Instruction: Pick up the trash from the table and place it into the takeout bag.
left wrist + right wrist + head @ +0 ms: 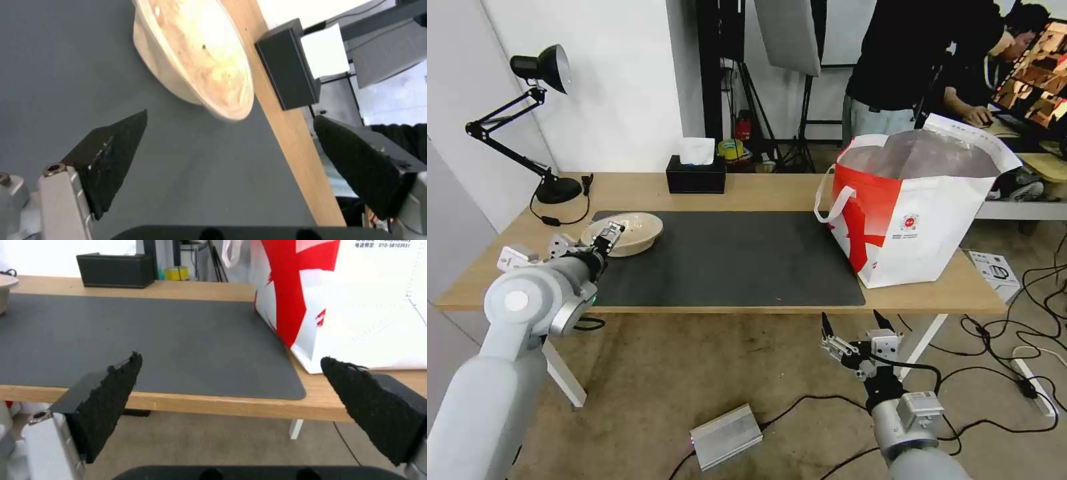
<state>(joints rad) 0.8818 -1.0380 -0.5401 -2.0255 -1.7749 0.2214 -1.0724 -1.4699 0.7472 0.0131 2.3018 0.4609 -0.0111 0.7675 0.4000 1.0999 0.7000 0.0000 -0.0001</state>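
At the left end of the tabletop [740, 193] a black desk lamp [540, 67] stands on the wood, and just in front of it the shallow beige bowl [627, 232] sits on the corner of the dark grey mat [727, 257]. The left claw [606, 237] hovers at the bowl's near rim, its fingers spread wide and holding nothing; the wrist view shows the bowl apart from both pads. Farther back, near the middle, is a black tissue box [696, 175]. At the right end stands the takeout bag [917, 207], upright and open. Below the table edge, the right claw [854, 327] hangs idle, also spread. Judging from this, the bowl is the only trash visible on the tabletop, still to be grasped and carried across to the bag.
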